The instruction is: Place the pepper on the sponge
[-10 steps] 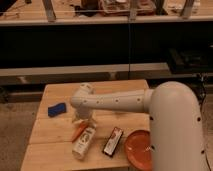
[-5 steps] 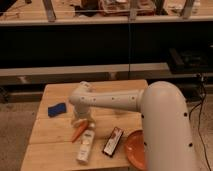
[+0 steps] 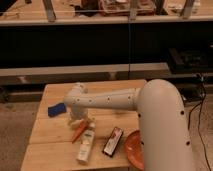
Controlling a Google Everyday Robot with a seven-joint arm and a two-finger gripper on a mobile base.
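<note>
The pepper [image 3: 79,131], small, orange and tapered, lies on the wooden table [image 3: 55,155] just left of the pale bottle. The blue sponge [image 3: 56,109] lies flat near the table's left edge, a short way up and left of the pepper. My white arm reaches in from the right, and its gripper [image 3: 75,119] points down at the table between the sponge and the pepper, right above the pepper's upper end. The wrist hides most of the gripper.
A pale labelled bottle [image 3: 86,145] lies beside the pepper. To its right are a black box with a red stripe [image 3: 113,141] and an orange-red plate [image 3: 134,149] at the table's front right. Dark shelving stands behind the table.
The arm's wrist has shifted a little to the left, toward the sponge. Pepper, sponge and box lie where they were, but the bottle has turned a little.
</note>
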